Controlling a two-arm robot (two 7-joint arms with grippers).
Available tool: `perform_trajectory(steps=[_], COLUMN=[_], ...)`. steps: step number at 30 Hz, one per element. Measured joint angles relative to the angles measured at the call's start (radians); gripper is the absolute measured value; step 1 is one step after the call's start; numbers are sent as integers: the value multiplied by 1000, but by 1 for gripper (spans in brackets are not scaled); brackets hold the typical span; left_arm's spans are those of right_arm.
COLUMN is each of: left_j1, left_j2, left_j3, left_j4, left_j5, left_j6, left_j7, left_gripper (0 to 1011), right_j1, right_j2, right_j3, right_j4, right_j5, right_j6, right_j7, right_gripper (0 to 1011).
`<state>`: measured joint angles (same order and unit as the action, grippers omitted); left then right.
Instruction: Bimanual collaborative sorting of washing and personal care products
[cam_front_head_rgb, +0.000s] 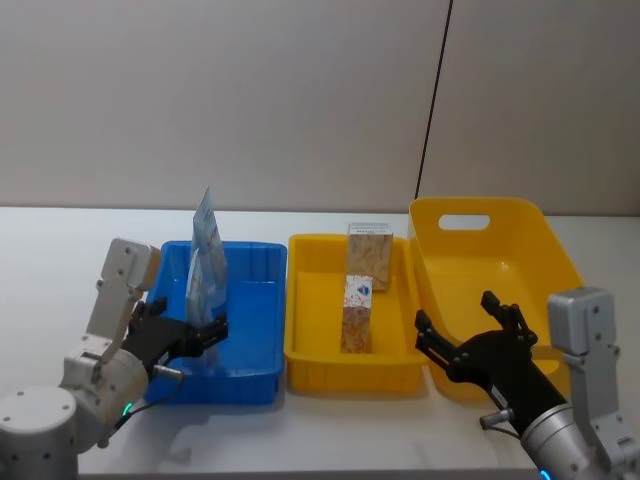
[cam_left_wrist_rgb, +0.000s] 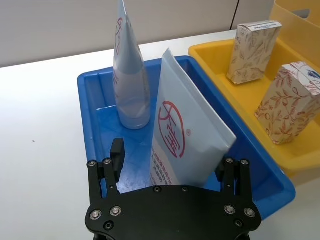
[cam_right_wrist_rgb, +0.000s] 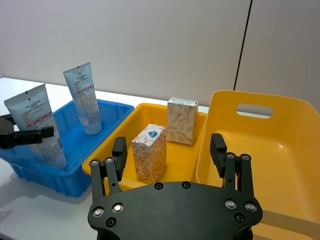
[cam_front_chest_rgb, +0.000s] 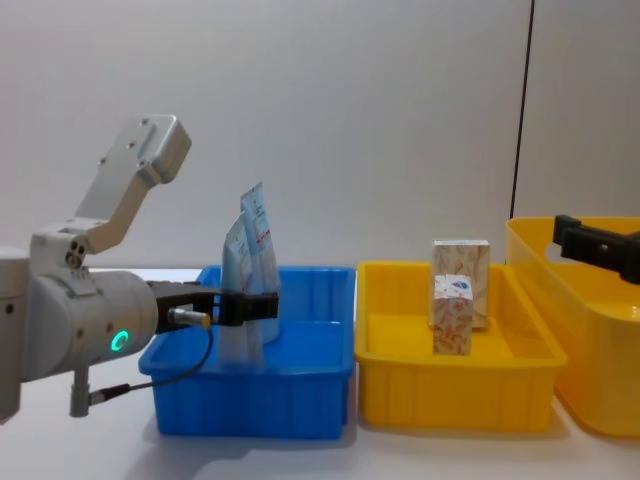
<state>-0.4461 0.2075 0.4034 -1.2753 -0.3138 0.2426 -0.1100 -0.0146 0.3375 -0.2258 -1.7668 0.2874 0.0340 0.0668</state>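
Two pale blue-and-white squeeze tubes stand upright in the blue tray (cam_front_head_rgb: 255, 335). The far tube (cam_left_wrist_rgb: 130, 85) stands free at the back. The near tube (cam_left_wrist_rgb: 185, 140) leans between the fingers of my left gripper (cam_left_wrist_rgb: 170, 160), which is open; one finger (cam_left_wrist_rgb: 117, 152) stands clear of the tube. Two beige swirl-patterned cartons stand in the small yellow tray (cam_front_head_rgb: 315, 300): a far carton (cam_front_head_rgb: 368, 255) and a near carton (cam_front_head_rgb: 357, 315) with a white top and blue mark. My right gripper (cam_front_head_rgb: 455, 322) hovers open and empty over the front of the large yellow bin (cam_front_head_rgb: 500, 260).
The three containers sit side by side on a white table (cam_front_head_rgb: 60, 260): blue, small yellow, then the large yellow bin with a handle slot, its inside bare. Open table lies left of the blue tray and along the front edge.
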Motion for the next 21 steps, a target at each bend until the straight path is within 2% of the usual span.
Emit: perform_trajectory(steps=[5, 8, 21], left_j1=[-19, -27, -44], left_j2=[-17, -24, -39], left_j3=[-4, -5, -8], left_j4=[35, 49, 81], left_j5=[-1, -2, -4], left_j6=[-3, -4, -7], left_j7=[-1, -2, -3], left_gripper=[1001, 968, 600], right_j1=[0, 0, 0], right_j2=[0, 0, 0], right_j3=[0, 0, 0], right_j4=[0, 0, 0], right_j5=[0, 0, 0], right_j6=[0, 0, 0], right_j7=[0, 0, 0], right_gripper=[1003, 1003, 1003])
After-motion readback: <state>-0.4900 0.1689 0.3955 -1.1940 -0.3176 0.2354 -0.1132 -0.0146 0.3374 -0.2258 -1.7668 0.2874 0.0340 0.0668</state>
